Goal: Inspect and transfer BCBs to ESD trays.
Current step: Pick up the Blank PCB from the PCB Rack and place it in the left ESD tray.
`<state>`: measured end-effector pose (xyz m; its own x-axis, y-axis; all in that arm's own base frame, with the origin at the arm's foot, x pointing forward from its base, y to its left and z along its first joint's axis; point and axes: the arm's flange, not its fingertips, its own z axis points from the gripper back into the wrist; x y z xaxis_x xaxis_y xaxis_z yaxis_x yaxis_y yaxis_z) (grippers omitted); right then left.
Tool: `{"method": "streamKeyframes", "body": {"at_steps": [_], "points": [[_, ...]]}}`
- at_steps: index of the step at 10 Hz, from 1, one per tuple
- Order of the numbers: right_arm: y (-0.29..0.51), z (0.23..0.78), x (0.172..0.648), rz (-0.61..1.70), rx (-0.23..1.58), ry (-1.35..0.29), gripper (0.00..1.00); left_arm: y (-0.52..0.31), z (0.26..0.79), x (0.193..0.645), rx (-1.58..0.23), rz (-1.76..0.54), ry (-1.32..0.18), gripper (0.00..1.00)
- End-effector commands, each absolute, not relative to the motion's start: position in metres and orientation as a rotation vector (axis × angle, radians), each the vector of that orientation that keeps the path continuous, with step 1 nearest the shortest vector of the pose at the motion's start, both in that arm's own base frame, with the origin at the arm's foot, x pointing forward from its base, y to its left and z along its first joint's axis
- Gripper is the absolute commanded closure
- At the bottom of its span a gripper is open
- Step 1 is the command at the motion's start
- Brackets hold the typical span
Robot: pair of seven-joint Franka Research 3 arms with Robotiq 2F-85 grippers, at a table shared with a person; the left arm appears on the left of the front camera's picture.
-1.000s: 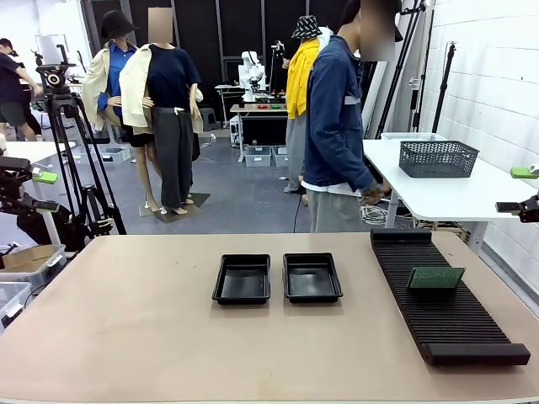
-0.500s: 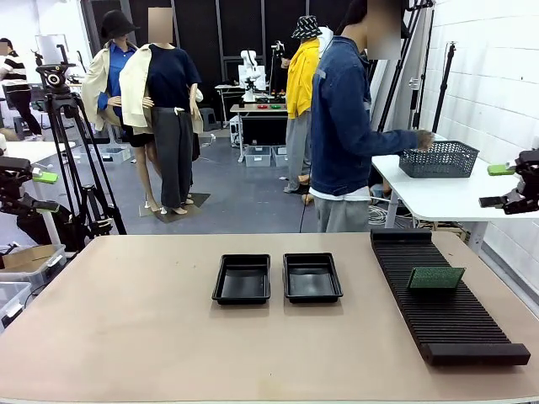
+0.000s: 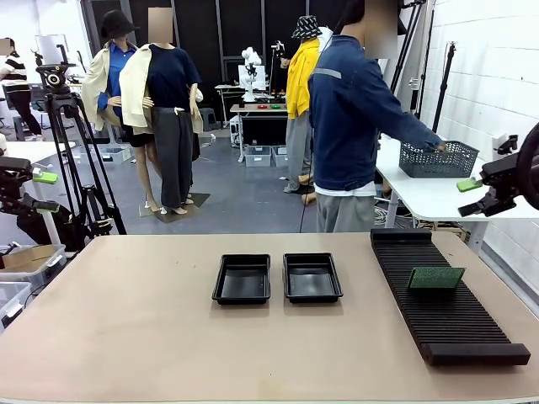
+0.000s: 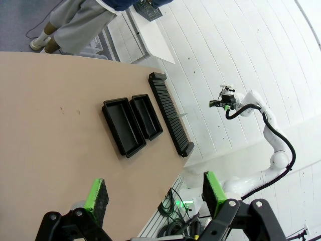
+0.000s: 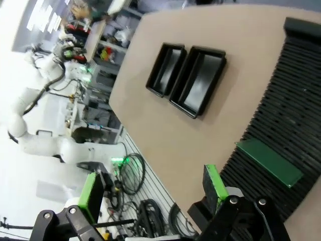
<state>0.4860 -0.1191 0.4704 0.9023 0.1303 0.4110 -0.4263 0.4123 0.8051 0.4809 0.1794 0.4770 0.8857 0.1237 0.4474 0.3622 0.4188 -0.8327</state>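
Since a second ago the person point(image 3: 349, 126) at the far side has turned away from the main table point(image 3: 126, 320) and stretched a hand point(image 3: 440, 149) to the mesh basket point(image 3: 438, 158) on the white side table. Meanwhile the right gripper point(image 5: 153, 188) has swung in from the right edge, high above the long ribbed rack point(image 3: 446, 307). Its fingers stand wide apart with nothing between them. The left gripper point(image 4: 154, 191) hangs high on the other side, equally wide and empty.

One green circuit board point(image 3: 435, 278) leans in the rack's slots, untouched. Mid-table, the left tray point(image 3: 242, 284) and the right tray point(image 3: 312, 282) sit side by side, both empty.

No board has been transferred yet. The right arm looks to be lining up for the board in the rack, while the person may be fetching more from the basket.
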Motion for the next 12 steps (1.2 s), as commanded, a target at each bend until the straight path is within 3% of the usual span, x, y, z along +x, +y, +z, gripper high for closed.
{"method": "streamKeyframes", "body": {"at_steps": [1, 7, 12], "points": [[-0.107, 0.472, 0.487, 0.494, 0.972, -0.300, 0.00, 0.180, 0.479, 0.481, -1.140, -0.145, -0.484, 0.00], [-0.058, 0.464, 0.490, 0.945, 0.557, -0.157, 0.00, 0.180, 0.479, 0.481, -1.140, -0.145, -0.484, 0.00], [-0.028, 0.455, 0.475, 1.275, 0.368, -0.111, 0.00, 0.180, 0.479, 0.481, -1.140, -0.145, -0.484, 0.00]]}}
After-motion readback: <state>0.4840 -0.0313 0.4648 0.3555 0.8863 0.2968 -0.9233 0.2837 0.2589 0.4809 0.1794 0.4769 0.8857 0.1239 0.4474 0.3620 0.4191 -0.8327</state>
